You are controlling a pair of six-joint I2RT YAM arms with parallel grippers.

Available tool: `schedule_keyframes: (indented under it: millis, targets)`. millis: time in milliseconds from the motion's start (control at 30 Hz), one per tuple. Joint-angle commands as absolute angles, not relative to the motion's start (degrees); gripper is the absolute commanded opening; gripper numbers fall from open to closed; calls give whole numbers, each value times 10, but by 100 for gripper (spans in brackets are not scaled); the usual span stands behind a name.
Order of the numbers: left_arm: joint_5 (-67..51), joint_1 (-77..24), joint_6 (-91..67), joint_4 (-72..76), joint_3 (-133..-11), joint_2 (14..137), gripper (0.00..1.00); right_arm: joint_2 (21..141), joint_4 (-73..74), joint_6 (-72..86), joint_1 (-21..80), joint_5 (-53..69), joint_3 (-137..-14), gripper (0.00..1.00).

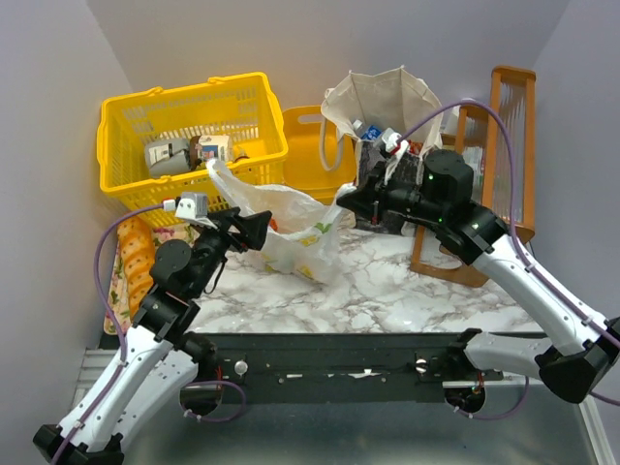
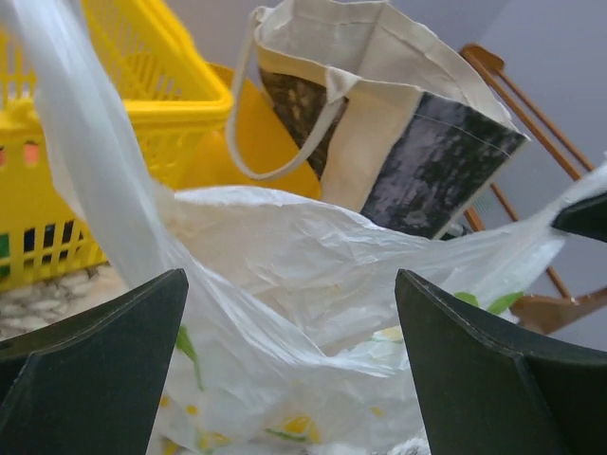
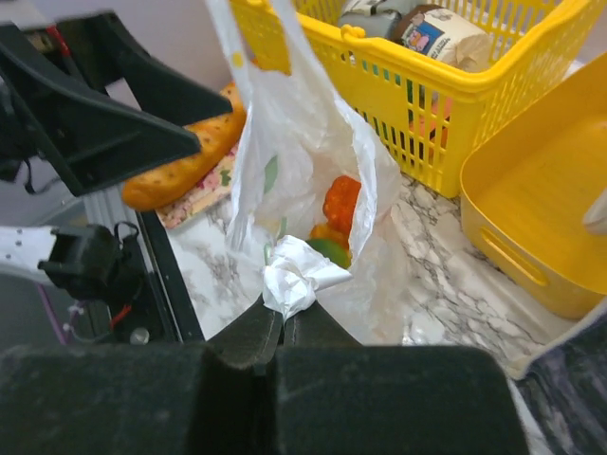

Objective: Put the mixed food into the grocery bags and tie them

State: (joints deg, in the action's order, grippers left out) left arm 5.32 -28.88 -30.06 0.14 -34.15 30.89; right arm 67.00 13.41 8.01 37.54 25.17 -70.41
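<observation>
The thin white plastic bag (image 1: 295,228) with yellow-green prints stands on the marble table, between my two grippers. My right gripper (image 3: 287,318) is shut on a bunched corner of the bag's rim (image 3: 294,275) and holds it up; it also shows in the top view (image 1: 346,201). Inside the bag I see orange-red food (image 3: 341,204) and a green piece (image 3: 330,251). My left gripper (image 2: 292,379) is open, with the bag (image 2: 313,275) in front of its wide-spread fingers; in the top view (image 1: 254,231) it is at the bag's left side. The beige canvas tote (image 1: 383,102) stands behind, with a blue-labelled bottle (image 1: 371,131) in it.
A yellow basket (image 1: 184,126) with cartons (image 1: 170,155) stands at the back left. A second yellow basket (image 1: 308,145) lies beside the tote. Bread loaves (image 1: 136,257) lie at the left edge. A wooden rack (image 1: 499,145) stands at the right.
</observation>
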Motion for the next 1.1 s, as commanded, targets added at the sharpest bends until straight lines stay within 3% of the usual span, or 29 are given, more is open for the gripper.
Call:
schedule_keyframes:
  millis: [0, 200, 367, 567, 733, 1067]
  targets:
    - [-78, -290, -186, -42, -400, 329, 99, 663, 225, 5, 295, 447, -693, 1]
    - [-141, -287, -88, -126, -456, 338, 99, 667, 223, -19, 204, 574, -684, 1]
    - [-217, -280, -25, -104, -446, 329, 99, 714, 221, -38, 142, 713, -695, 1]
    - [-248, -248, 49, -106, -467, 379, 99, 751, 221, -49, 128, 752, -711, 1]
    - [-401, -122, 18, -42, -463, 413, 99, 763, 221, -54, 126, 767, -724, 1]
    - [-468, -98, 7, -9, -475, 463, 99, 779, 227, -55, 121, 782, -744, 1]
